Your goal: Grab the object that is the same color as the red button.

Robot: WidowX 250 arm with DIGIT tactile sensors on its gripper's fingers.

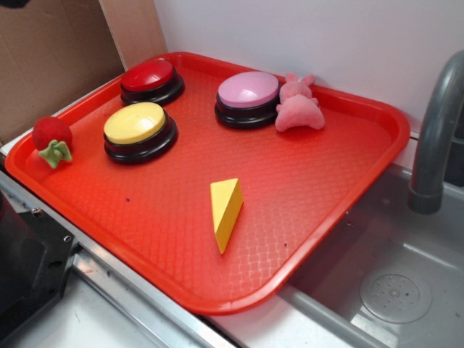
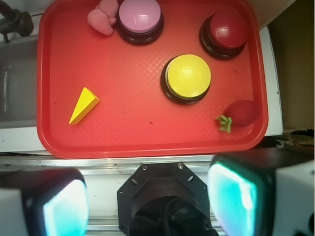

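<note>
The object, a small fuzzy red ball point(image 1: 51, 133) point(image 2: 242, 112) with a green leaf top, lies at the left edge of the red tray point(image 1: 304, 203) point(image 2: 128, 142). The red button point(image 1: 149, 77) point(image 2: 228, 30), a glossy dome on a black base, sits at the tray's far left corner. My gripper point(image 2: 150, 201) hangs high over the robot base, off the tray's near edge. It is open, with nothing between its cyan pads point(image 2: 231, 196). It does not show in the exterior view.
A yellow button point(image 1: 138, 129) point(image 2: 187, 77) stands between the red button and the ball. A pink button point(image 1: 248, 96) point(image 2: 141, 18) and a pink plush animal point(image 1: 298, 107) point(image 2: 103, 18) sit at the far side. A yellow cheese wedge point(image 1: 225, 212) point(image 2: 83, 105) lies mid-tray. A sink with a grey faucet point(image 1: 437, 130) is right.
</note>
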